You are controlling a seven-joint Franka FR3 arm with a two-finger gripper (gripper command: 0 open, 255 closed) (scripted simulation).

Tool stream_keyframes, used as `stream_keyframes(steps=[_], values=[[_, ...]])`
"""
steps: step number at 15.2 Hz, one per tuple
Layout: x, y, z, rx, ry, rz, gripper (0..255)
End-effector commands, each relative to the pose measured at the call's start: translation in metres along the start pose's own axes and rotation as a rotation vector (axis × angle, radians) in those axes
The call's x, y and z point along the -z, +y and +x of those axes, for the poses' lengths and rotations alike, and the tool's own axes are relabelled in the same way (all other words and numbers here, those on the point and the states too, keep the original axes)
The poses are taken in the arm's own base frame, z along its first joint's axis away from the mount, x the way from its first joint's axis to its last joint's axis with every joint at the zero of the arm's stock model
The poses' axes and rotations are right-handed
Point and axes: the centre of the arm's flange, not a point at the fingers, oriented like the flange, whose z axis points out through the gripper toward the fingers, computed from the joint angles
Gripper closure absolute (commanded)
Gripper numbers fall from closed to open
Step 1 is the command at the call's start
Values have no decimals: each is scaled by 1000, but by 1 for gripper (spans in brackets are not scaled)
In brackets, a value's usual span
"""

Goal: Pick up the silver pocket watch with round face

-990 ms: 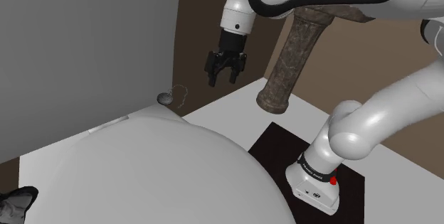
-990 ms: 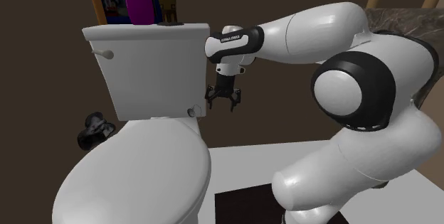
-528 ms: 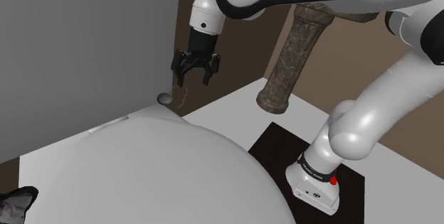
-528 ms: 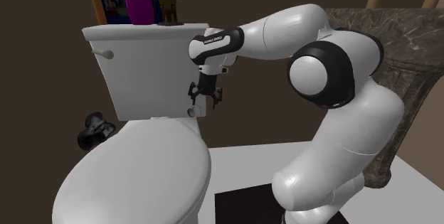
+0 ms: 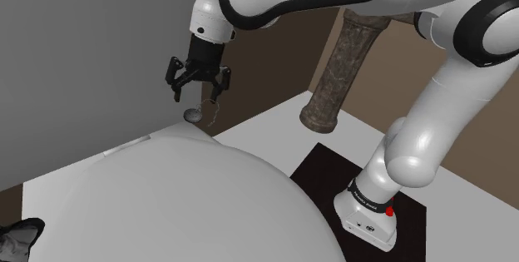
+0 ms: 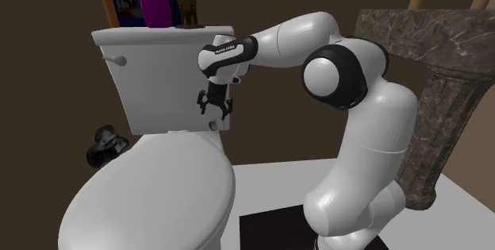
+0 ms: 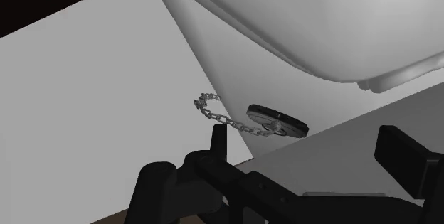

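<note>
Wrist view: black jaws spread, hanging near the round silver pocket watch (image 7: 277,119); approach step, next likely lowering to straddle it.

toilet (image 6: 151,201) carries the pocket watch (image 5: 192,114): flat behind the lid (image 5: 216,210), just beside the tank (image 6: 151,82), chain (image 7: 229,121) trailing off it

Lighting is soft and even in all three views. The arm (image 5: 453,94) carries broad, mild highlights. The toilet lid (image 5: 191,202) shades smoothly from white to grey. In the wrist view, the rim of the watch (image 7: 277,121) shows a thin glint. The second exterior view's wall (image 6: 47,129) is dim brown. Edges are crisp throughout.
</note>
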Motion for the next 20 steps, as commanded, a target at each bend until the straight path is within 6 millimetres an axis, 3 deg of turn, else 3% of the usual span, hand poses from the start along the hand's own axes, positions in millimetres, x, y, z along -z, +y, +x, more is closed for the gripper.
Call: stream_keyframes(steps=[1, 4, 7, 8, 12, 16, 17, 20], values=[[-16, 1, 6, 100, -8, -3, 0], [-31, 4, 8, 100, -8, -3, 0], [-34, 5, 8, 100, -8, -3, 0], [-31, 2, 9, 100, -7, -3, 255], [-33, -5, 10, 100, -7, -3, 255], [-32, -3, 10, 101, -7, -2, 255], [-34, 5, 8, 100, -8, -3, 255], [-19, 2, 6, 100, -8, -3, 255]])
